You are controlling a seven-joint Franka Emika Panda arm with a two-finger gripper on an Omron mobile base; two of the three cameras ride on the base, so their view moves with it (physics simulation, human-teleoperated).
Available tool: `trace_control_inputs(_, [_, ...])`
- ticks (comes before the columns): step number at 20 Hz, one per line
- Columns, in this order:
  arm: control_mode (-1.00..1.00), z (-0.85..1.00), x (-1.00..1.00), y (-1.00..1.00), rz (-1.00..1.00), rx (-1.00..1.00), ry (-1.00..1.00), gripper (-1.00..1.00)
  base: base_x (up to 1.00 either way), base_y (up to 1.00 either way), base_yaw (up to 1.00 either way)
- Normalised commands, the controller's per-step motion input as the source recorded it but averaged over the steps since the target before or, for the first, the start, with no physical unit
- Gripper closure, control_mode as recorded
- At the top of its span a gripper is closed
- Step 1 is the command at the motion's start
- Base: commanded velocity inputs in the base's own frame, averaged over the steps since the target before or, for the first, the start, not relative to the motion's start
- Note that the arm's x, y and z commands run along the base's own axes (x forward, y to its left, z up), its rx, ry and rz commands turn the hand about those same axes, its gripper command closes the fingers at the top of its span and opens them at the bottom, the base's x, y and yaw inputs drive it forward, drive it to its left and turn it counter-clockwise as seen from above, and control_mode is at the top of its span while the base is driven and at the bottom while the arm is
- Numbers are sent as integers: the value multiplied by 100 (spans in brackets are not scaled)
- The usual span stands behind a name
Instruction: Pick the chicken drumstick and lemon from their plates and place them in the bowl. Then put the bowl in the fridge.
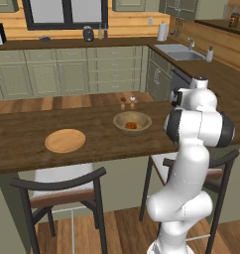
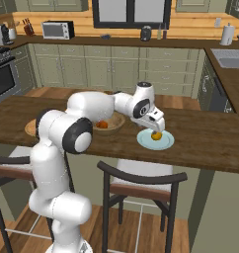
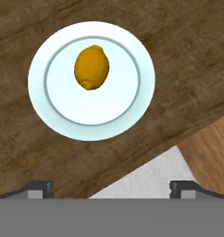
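Hand view: lemon point(image 3: 91, 66) beyond open jaws.

The counter point(image 1: 23, 134) is dark wood with a streaky grain and a dull, matt finish. The bowl point(image 1: 132, 122) and the flat plate point(image 1: 65, 140) are light tan wood, smooth and matt. The pale plate point(image 3: 91, 81) looks like glazed ceramic, smooth with a faint sheen and a ringed well. The lemon point(image 3: 91, 67) has a finely dimpled, matt yellow-orange skin. The arm point(image 2: 62, 133) is smooth white plastic with a soft gloss and dark joints. The stools point(image 2: 141, 183) have dark frames and white seats. The floor point(image 1: 127, 233) is warm, planked wood. The cabinets point(image 1: 67, 72) are painted sage green, matt. The sink point(image 1: 179, 52) looks like brushed metal.
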Motion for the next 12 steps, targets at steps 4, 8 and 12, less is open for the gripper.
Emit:
trace_control_inputs(4, [-100, -36, 49, -23, -10, 0, 2, -100, 0, 0, 0])
trace_control_inputs(8, [-100, -42, 61, -1, -3, 0, 0, -100, 0, 0, 0])
trace_control_inputs(12, [-100, -35, 53, -4, -3, 0, 1, -100, 0, 0, 0])
